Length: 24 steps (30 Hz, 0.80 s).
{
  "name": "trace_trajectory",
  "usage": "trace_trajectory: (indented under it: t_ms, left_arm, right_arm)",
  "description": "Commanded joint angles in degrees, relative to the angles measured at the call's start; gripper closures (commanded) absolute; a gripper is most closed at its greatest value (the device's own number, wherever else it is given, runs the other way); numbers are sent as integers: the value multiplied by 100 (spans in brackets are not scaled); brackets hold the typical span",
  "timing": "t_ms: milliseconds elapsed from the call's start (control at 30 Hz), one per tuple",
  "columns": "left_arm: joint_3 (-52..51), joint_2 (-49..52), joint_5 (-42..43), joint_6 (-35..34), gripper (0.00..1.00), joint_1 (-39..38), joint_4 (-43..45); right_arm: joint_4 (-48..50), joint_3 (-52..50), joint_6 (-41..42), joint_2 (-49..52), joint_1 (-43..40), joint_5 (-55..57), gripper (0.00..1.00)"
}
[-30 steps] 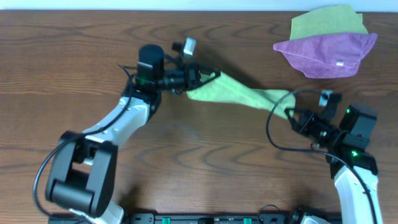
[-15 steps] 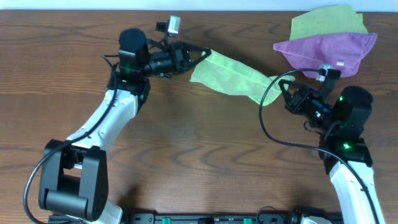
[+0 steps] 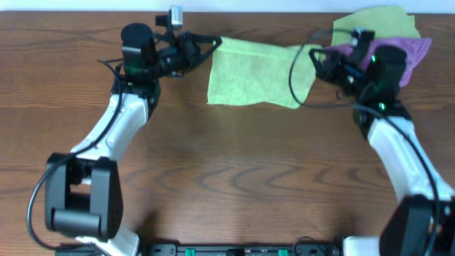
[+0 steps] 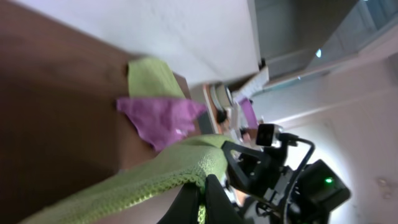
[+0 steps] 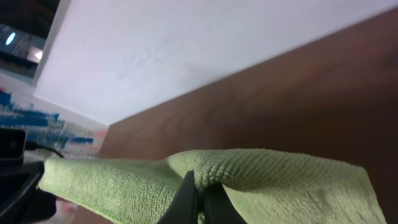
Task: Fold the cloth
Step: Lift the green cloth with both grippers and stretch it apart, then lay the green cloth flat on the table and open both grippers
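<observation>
The lime-green cloth [image 3: 252, 73] is stretched between my two grippers at the far middle of the table, its lower part draping down. My left gripper [image 3: 217, 43] is shut on its left top corner; in the left wrist view the fingers [image 4: 202, 199] pinch the cloth's hem [image 4: 143, 183]. My right gripper [image 3: 316, 55] is shut on the right top corner; in the right wrist view the fingers [image 5: 200, 193] pinch a fold of the cloth [image 5: 273, 180]. I cannot see its white tag.
A purple cloth with a white tag [image 3: 416, 46] lies at the far right under my right arm, on a second green cloth [image 3: 373, 20]. Both show in the left wrist view, purple [image 4: 165, 118] and green [image 4: 149, 78]. The wooden table [image 3: 249, 171] spreads in front.
Both grippers have carried the cloth toward the far edge and lifted it; it has opened from a narrow stretched strip into a wide hanging sheet. The right arm moved up over the purple cloth.
</observation>
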Motion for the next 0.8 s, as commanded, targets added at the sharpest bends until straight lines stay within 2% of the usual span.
trace_trajectory:
  t_ms: [0, 133, 267, 467, 600, 767]
  left_arm:
    - [743, 426, -308, 251, 94, 74, -11]
    - [1534, 903, -105, 431, 95, 140, -415]
    - [1928, 1060, 297, 774, 94, 302, -973]
    - [1954, 1045, 879, 1405, 95, 461, -1893]
    - [1954, 1045, 981, 2492, 94, 527, -3467]
    - [1954, 1045, 634, 4304, 94, 529, -5860]
  right_arm:
    - [9, 684, -28, 472, 166, 136, 99]
    - [-94, 1241, -33, 785, 243, 170, 98]
    - [-256, 1386, -103, 776, 238, 153, 99]
    - [-1421, 1388, -730, 772, 286, 37, 98]
    - [-2315, 1388, -1270, 769, 326, 37, 98]
    - [-3480, 1386, -1838, 767, 352, 35, 99]
